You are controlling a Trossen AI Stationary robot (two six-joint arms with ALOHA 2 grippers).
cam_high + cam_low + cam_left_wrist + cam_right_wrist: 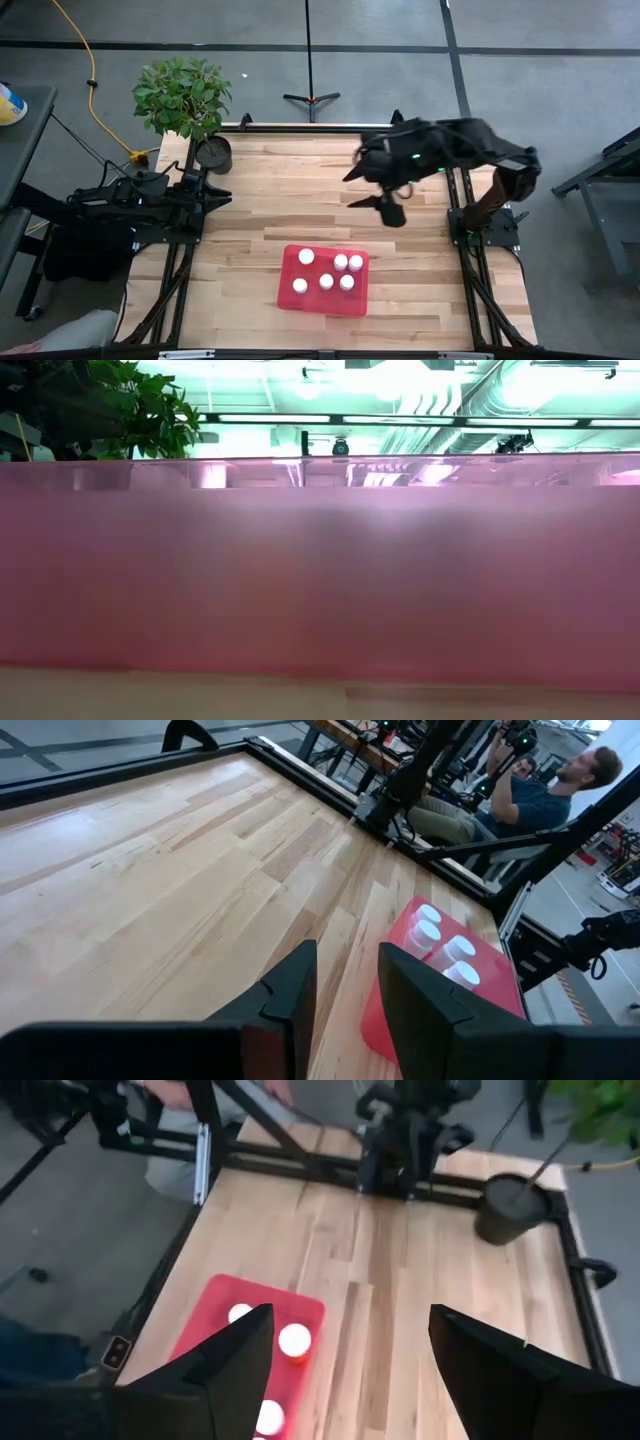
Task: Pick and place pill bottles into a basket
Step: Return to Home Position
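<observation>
The right arm (470, 140) extended from its base at the table's (270, 200) right edge and bent across the far-centre boards; the right gripper (352, 190) hung above the wood, well apart from the basket (312, 303), its fingers (240, 1365) spread wide and holding nothing; the left arm (130, 200) lay folded low at the table's left edge; the left gripper (225, 197) pointed across the boards, its fingers (290, 995) parted by a narrow gap, empty; the basket sat near the front edge at centre; six pill bottles (326, 281) stood upright inside it, white caps up; its pink wall filled the low view.
</observation>
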